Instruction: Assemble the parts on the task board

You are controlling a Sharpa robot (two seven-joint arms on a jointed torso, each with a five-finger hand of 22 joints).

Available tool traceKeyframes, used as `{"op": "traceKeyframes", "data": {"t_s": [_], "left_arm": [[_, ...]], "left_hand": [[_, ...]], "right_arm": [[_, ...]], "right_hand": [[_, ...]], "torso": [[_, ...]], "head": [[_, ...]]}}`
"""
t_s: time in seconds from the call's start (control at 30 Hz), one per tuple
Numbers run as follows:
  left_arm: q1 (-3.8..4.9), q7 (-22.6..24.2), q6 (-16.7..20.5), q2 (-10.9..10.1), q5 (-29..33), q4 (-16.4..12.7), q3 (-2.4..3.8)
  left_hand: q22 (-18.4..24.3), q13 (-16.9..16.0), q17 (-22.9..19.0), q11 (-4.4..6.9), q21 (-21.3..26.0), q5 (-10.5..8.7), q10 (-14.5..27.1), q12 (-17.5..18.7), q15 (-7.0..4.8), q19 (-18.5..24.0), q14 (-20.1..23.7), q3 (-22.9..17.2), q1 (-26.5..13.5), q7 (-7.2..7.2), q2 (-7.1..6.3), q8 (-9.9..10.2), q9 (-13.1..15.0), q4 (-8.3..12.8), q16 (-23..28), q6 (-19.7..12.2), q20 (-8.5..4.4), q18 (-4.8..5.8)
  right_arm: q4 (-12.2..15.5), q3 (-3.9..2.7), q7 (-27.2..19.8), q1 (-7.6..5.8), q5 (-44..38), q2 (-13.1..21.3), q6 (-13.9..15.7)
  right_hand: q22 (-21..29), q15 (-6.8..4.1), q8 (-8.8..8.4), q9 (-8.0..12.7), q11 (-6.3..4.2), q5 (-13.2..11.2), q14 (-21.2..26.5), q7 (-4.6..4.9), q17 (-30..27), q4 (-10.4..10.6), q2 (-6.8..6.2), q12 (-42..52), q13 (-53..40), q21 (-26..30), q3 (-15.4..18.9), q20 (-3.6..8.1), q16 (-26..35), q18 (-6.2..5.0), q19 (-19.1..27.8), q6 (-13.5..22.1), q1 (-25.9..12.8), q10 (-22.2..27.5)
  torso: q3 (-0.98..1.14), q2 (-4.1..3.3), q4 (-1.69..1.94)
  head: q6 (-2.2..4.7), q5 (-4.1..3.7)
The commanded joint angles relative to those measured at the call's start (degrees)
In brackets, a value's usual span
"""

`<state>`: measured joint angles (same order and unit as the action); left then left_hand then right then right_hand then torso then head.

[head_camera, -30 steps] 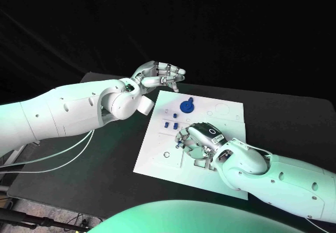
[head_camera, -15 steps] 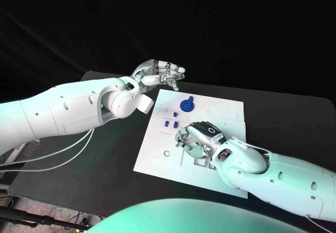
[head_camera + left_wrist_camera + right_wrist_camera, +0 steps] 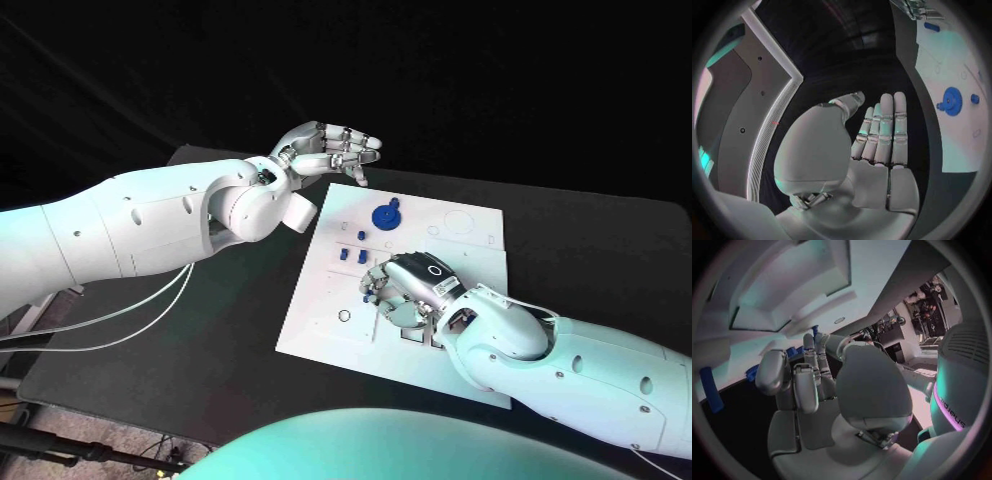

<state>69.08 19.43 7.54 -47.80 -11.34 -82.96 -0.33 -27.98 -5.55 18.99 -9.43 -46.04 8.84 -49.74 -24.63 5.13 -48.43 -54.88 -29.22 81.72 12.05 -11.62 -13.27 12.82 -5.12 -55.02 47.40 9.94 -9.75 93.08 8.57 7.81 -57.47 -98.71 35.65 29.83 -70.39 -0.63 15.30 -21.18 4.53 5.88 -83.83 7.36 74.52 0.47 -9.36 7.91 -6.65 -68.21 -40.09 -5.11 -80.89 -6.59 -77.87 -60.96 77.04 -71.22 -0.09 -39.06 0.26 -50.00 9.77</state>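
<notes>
The white task board (image 3: 454,250) lies in the middle of the table. On its far part a blue gear (image 3: 387,217) sits flat, also seen as the gear (image 3: 949,97) in the left wrist view. Three small blue parts (image 3: 351,257) stand near the board's left edge. My right hand (image 3: 407,290) is low over the board's middle with its fingers curled down. A small blue part (image 3: 369,296) shows at its fingertips, and whether it is held is hidden. My left hand (image 3: 329,148) hovers beyond the board's far left corner, fingers (image 3: 882,130) extended, holding nothing.
The black table (image 3: 202,330) extends round the board on all sides. Round and square recesses (image 3: 464,222) mark the board's far right part. Small blue parts (image 3: 709,388) stand on the board close to my right hand's fingers (image 3: 807,375).
My right hand has shifted slightly over the board's middle, the blue part staying at its fingertips. The left arm has not moved.
</notes>
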Motion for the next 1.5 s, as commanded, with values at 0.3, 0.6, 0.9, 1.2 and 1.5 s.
{"op": "traceKeyframes", "data": {"t_s": [0.3, 0.6, 0.9, 1.2, 1.5], "left_arm": [[0.03, 0.4, -0.8, 0.0, 0.3, 0.0, 0.03], [0.04, 0.4, -0.8, 0.0, 0.3, -0.1, 0.04], [0.04, 0.1, -1.0, -0.1, 0.3, 0.0, 0.04], [0.04, -0.3, -1.5, -0.1, 0.3, 0.0, 0.04], [0.04, -0.6, -2.1, -0.2, 0.3, 0.0, 0.04]], "left_hand": [[0.2, -0.1, 0.1, -0.03, 0.4, -0.04, 0.6, -0.4, 0.01, -0.1, 0.5, 0.4, -0.5, 1.13, -0.05, -0.1, -0.1, 0.0, 0.0, -0.5, 0.44, -0.68], [0.2, -0.1, 0.1, -0.03, 0.4, -0.04, 0.6, -0.4, 0.01, -0.1, 0.5, 0.4, -0.5, 1.13, -0.05, -0.1, -0.1, 0.0, 0.0, -0.5, 0.44, -0.68], [0.2, -0.1, 0.1, -0.06, 0.4, -0.03, 0.7, -0.5, 0.03, -0.1, 0.5, 0.4, -0.5, 1.15, -0.02, -0.1, -0.1, 0.0, 0.0, -0.6, 0.46, -0.68], [0.4, -0.2, 0.1, -0.22, 0.8, -0.05, 1.6, -0.9, 0.16, -0.2, 0.7, 0.6, -0.5, 1.31, 0.06, -0.1, -0.1, 0.0, -0.1, -1.2, 0.58, -0.69], [0.8, -0.4, 0.3, -0.4, 1.3, -0.24, 2.9, -1.9, 0.33, -0.8, 0.7, 1.3, -1.0, 1.5, 0.23, -0.6, 0.0, -0.5, -0.6, -2.0, 0.78, -0.73]], "right_arm": [[0.1, 0.03, 1.4, 0.1, -1.4, -0.2, -3.6], [-0.1, 0.14, 1.4, 0.11, -1.5, -0.8, -5.9], [-0.1, 0.2, 2.1, 0.15, -1.3, -0.6, -2.0], [0.5, 0.21, 2.5, 0.18, -0.8, 0.0, 3.4], [3.8, 0.05, 2.4, -0.09, -0.4, 3.1, 6.1]], "right_hand": [[0.2, -0.27, 0.26, -0.3, -0.95, -0.2, -3.3, 0.27, -0.1, -0.2, 0.57, 0.0, -0.1, 0.5, -0.2, 0.12, -0.2, 0.98, 0.2, -0.1, -0.1, -0.7], [0.3, -0.22, 0.75, -1.0, -0.96, 0.2, -3.2, 0.1, -0.4, 0.0, -0.27, -0.3, -0.4, 0.9, 1.5, 0.01, -0.2, 0.92, 0.5, 0.1, -1.6, -0.6], [1.2, 0.13, -0.28, -0.9, -0.48, 1.2, -3.2, 0.62, -0.2, 0.4, -2.31, -1.2, -0.5, 2.2, 3.6, -0.22, -0.5, 0.68, 1.2, 2.1, -3.3, 0.5], [4.1, 1.22, -3.43, 0.3, 0.73, 1.9, -2.4, 1.35, -2.3, 1.6, -6.01, -2.7, 0.0, 6.1, 7.0, -1.24, 0.5, -0.08, 3.2, 6.4, -4.7, 5.2], [4.9, 1.45, -4.64, 0.7, 1.02, 2.6, -2.1, 1.69, -3.2, 2.6, -5.97, -1.6, 0.1, 7.4, 12.3, -1.53, 0.9, -0.26, 3.4, 7.3, -3.5, 7.6]], "torso": [[-0.01, -0.07, 0.0], [-0.03, 0.01, 0.03], [-0.04, -0.01, -0.03], [0.02, 0.01, 0.0], [0.02, 0.05, -0.05]], "head": [[0.0, 0.11], [0.0, 0.03], [0.0, -0.01], [0.0, -0.02], [0.0, -0.22]]}}
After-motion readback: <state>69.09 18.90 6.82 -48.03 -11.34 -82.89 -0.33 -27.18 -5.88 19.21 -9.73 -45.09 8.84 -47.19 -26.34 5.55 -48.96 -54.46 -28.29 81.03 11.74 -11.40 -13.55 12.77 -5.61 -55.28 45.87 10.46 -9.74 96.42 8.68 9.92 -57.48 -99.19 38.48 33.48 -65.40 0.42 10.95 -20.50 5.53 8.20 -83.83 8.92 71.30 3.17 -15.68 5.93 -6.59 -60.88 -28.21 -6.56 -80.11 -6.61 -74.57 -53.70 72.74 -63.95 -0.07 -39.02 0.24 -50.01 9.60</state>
